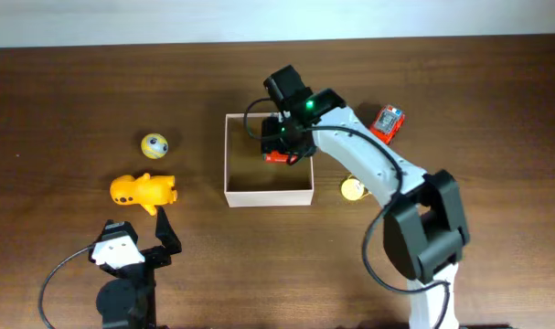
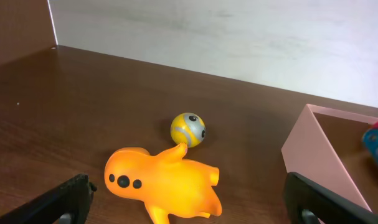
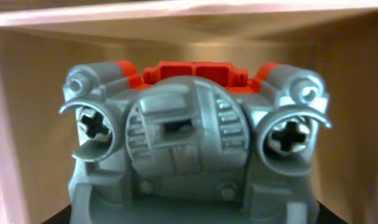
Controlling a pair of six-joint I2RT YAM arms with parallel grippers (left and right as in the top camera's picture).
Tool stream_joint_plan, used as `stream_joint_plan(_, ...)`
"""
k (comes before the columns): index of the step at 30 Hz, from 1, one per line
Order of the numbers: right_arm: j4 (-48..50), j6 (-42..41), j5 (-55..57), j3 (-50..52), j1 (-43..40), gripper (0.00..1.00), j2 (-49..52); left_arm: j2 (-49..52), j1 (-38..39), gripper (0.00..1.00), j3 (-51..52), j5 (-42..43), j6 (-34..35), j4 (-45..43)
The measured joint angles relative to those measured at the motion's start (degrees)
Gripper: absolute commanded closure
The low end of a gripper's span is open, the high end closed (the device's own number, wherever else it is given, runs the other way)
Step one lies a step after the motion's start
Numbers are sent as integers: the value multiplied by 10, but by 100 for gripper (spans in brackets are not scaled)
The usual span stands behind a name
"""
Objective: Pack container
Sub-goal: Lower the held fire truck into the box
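Note:
The container (image 1: 269, 196) is a square white-walled box with a tan inside, in the middle of the table. My right gripper (image 1: 282, 146) reaches down into its far right part, shut on a red and grey toy (image 1: 277, 157). In the right wrist view the toy (image 3: 189, 137) fills the frame between my jaws (image 3: 195, 219), with the container's wall (image 3: 176, 12) behind it. My left gripper (image 1: 140, 228) is open and empty near the front left edge. Its fingers (image 2: 192, 202) point toward an orange toy (image 2: 167, 183) without touching it.
A yellow and grey ball (image 1: 154, 144) lies behind the orange toy (image 1: 143, 190); it also shows in the left wrist view (image 2: 188, 129). A red toy (image 1: 387, 121) and a small yellow toy (image 1: 352, 189) lie right of the container. The container's left wall (image 2: 313, 146) is at my left gripper's right.

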State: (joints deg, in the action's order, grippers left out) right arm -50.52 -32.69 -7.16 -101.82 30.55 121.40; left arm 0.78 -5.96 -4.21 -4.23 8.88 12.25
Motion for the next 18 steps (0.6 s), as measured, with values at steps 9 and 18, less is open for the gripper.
stream_joint_plan(9,2,11,23,0,-2,40,17,0,0,1,0,0,0,0)
stream_joint_plan(18,2,30,37,0,-14,40,17,0,0,1,0,0,0,0)
